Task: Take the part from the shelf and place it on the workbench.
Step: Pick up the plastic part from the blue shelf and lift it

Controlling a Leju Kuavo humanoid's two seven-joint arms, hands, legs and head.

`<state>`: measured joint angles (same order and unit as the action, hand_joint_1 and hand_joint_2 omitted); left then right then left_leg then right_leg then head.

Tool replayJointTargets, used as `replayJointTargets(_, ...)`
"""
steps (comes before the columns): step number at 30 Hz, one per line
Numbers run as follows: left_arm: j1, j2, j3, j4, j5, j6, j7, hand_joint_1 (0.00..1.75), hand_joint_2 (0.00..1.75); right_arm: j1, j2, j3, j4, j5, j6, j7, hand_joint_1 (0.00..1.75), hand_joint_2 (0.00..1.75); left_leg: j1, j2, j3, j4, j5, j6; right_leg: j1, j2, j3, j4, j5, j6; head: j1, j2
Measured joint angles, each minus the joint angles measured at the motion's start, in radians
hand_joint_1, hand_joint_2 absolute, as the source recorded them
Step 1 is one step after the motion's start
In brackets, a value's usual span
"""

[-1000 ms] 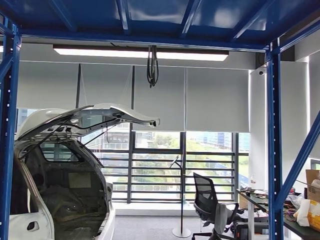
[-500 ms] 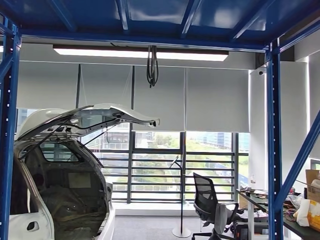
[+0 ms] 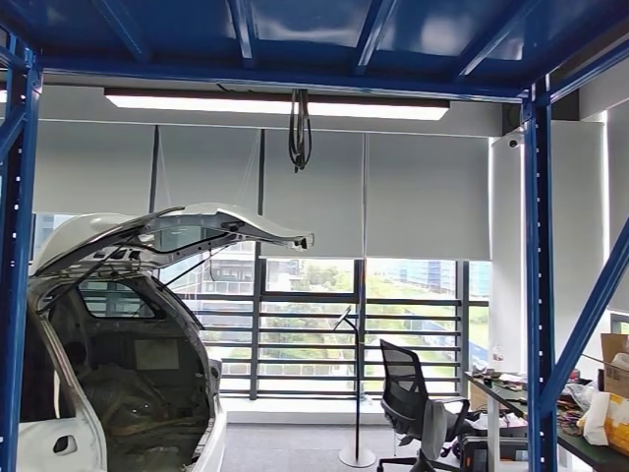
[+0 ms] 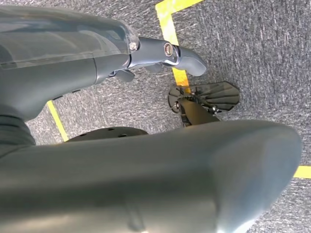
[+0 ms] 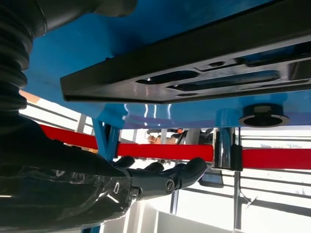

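Just beside the shelf (image 5: 154, 29), right hand (image 5: 161, 177) open.

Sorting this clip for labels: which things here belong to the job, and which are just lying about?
Job: black part, blue shelf, right hand.
Lying about: white car, office chair, floor lamp, cluttered desk.

Blue steel rack frame (image 3: 540, 295) overhead and at both sides. Long white strip light (image 3: 276, 102) along the ceiling, a loop of black cable (image 3: 300, 130) hanging below it. Grey roller blinds (image 3: 312, 192) half down over tall windows (image 3: 408, 315) with horizontal rails; greenery and buildings outside. White car body with raised tailgate (image 3: 119, 334) at left. Black mesh office chair (image 3: 408, 403) and thin black floor lamp (image 3: 357, 383) on grey carpet (image 3: 297, 447). Cluttered dark surface (image 3: 519, 398) at right. Left wrist view: grey carpet, yellow floor tape (image 4: 169, 29).
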<state>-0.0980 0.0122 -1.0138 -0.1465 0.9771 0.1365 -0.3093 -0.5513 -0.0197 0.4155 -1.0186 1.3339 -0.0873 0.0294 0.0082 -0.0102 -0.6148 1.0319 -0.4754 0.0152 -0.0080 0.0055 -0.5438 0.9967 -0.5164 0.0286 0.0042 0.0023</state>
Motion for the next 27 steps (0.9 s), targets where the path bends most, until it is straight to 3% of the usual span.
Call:
replayJointTargets(17, -0.007, -0.002, -0.026, 0.000, 0.017, -0.006, -0.010, 0.00, 0.00, -0.118, 0.125, 0.043, 0.278, -0.028, -0.024, -0.072, 0.02, 1.75, 0.000, 0.000, 0.000, 0.000, 0.000, 0.000, 0.000, 0.000, 0.000, 0.000, 0.000, 0.000, 0.000, 0.000)
replayJointTargets(21, -0.008, -0.005, -0.028, 0.000, 0.021, -0.009, -0.011, 0.00, 0.00, -0.137, 0.147, 0.055, 0.318, -0.030, -0.026, -0.080, 1.75, 1.75, 0.000, 0.000, 0.000, 0.000, 0.000, 0.000, 0.000, 0.000, 0.000, 0.000, 0.000, 0.000, 0.000, 0.000)
replayJointTargets(27, -0.008, -0.009, -0.041, 0.000, 0.025, -0.011, -0.017, 0.00, 0.00, -0.147, 0.156, 0.079, 0.351, -0.018, -0.054, -0.083, 1.75, 1.75, 0.000, 0.000, 0.000, 0.000, 0.000, 0.000, 0.000, 0.000, 0.000, 0.000, 0.000, 0.000, 0.000, 0.000)
